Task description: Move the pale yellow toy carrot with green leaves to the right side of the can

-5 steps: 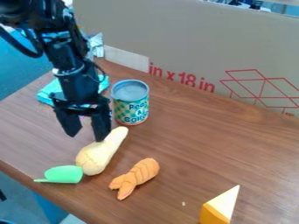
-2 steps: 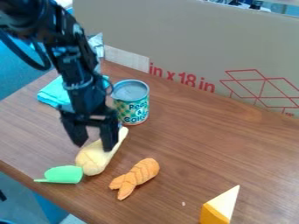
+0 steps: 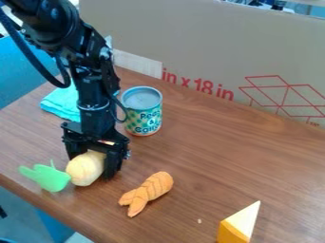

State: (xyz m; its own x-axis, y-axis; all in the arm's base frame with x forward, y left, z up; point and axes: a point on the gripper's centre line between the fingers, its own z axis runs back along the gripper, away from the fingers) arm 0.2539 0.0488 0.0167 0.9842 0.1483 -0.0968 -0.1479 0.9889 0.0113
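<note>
A brown wood-grain table spans most of the view, with a big cardboard panel standing along its far side, printed with red lettering and line drawing. Blue areas show beyond the table's edge at left. On the tabletop are a tin can with a checkered label, a folded teal cloth behind the arm, a yellow wedge near the bottom edge at right, and a segmented orange toy shrimp with a forked tail.

Compared with the earlier frame, the arm has come lower and toward the near side of the table. The pale yellow bulb-shaped toy has shifted left and turned, its narrow neck now mostly hidden behind the gripper. The green piece has also moved left and turned, pointed parts now showing. Can, shrimp and wedge lie as they did.

The black arm enters from the upper left and drops almost upright, its gripper pointing down over the yellow toy. The claw is open — its fingers stand apart, one on each side of the toy. Whether they squeeze it, I cannot tell. The toy's rounded end pokes out toward the table's near edge, touching the green piece on its left.
</note>
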